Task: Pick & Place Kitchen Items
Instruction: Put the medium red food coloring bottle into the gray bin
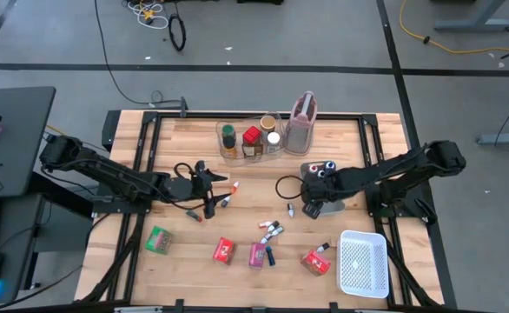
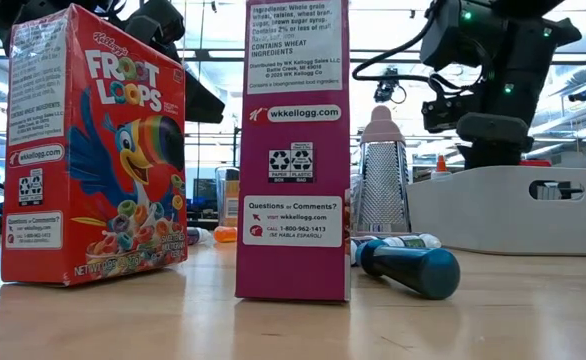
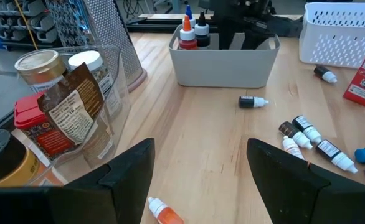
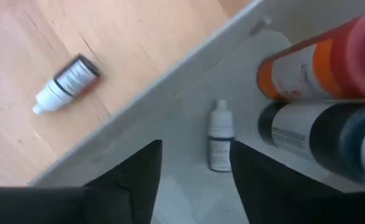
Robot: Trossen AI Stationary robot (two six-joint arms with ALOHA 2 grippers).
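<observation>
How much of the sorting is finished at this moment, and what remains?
Done: jars stand in the clear bin, and the grey tray holds upright bottles. In hand: the right gripper, open, hangs over the tray, with a small white bottle lying inside below it. Left: loose bottles and packets on the table. The left gripper is open over an orange bottle.

From my low camera I read "Kellogg's Froot Loops" on the red cereal box (image 2: 93, 150), with "wkkellogg.com" and "Questions or Comments?" down its side panel. The pink box (image 2: 295, 150) to its right carries "CONTAINS WHEAT INGREDIENTS", "wkkellogg.com", "Questions or Comments?", "1-800-962-1413" and recycling symbols. Labels on the small bottles and jars are too small for me to read.
</observation>
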